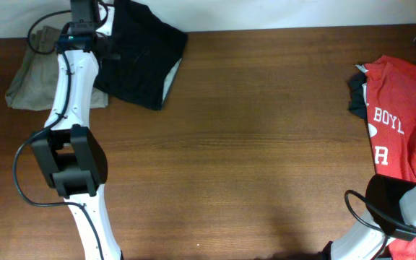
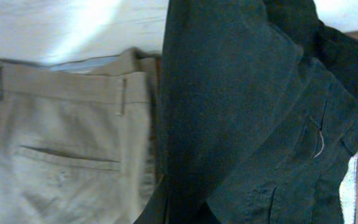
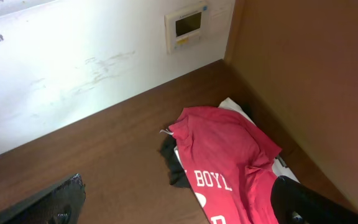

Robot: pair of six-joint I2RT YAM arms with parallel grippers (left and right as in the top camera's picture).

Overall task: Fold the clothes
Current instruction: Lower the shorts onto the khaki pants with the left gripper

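L hand (image 1: pixel 85 22) clamped closed over black shorts (image 1: pixel 146 54), far-left tabletop (image 1: pixel 251 144) by khaki trousers (image 1: pixel 31 79). Prob. the done pile; grip on cloth unclear. R hand (image 3: pixel 179 208) wide, empty, above red T-shirt (image 3: pixel 222 143), likely next.

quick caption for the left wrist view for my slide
Khaki-beige fabric trousers lie flat, edge to edge with crumpled black fabric shorts, seen close from above.

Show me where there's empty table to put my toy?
The wide middle of the table is bare, between the shorts and the red shirt. Crowded: the far-left corner (trousers, shorts, left arm) and the right edge (shirt).
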